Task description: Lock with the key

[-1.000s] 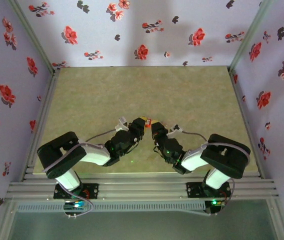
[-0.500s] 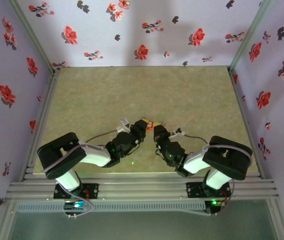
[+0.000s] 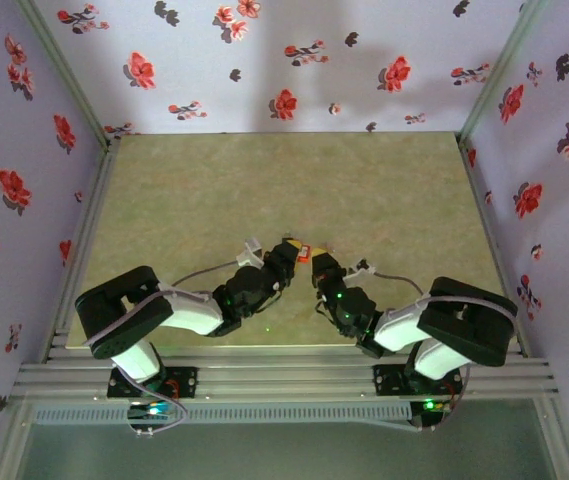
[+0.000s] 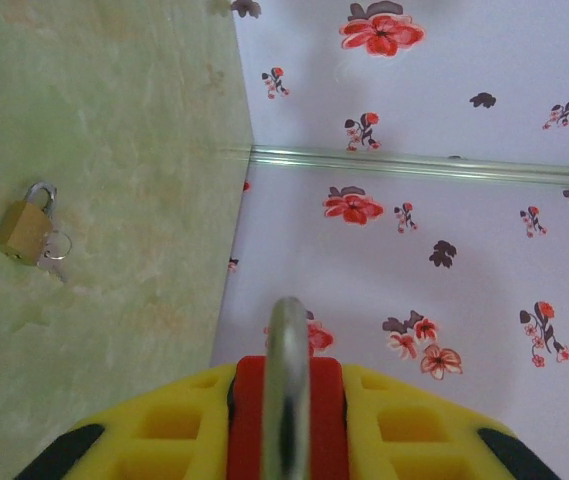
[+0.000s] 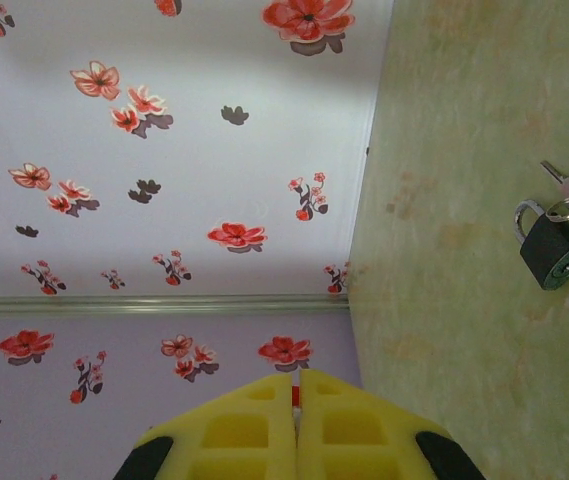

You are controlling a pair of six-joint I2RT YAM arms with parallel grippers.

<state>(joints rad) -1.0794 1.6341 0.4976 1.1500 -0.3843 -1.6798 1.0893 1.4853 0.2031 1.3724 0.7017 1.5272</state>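
brass padlock [image 4: 22, 228] on green table [image 4: 114, 110] (keys [image 4: 54, 246] at shackle) | dark padlock [image 5: 552, 252] | floral walls [image 3: 264, 60]

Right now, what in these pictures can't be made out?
1. Right wrist view: whether the right gripper pinches the key; its shut fingers hide anything between them.
2. Left wrist view: the red padlock's lower body and keyhole, cut off by the bottom edge and flanked by the left gripper.
3. Top view: the spot where both grippers meet is too small to judge contact.
4. Right wrist view: the dark padlock's key ring, cut by the right edge.
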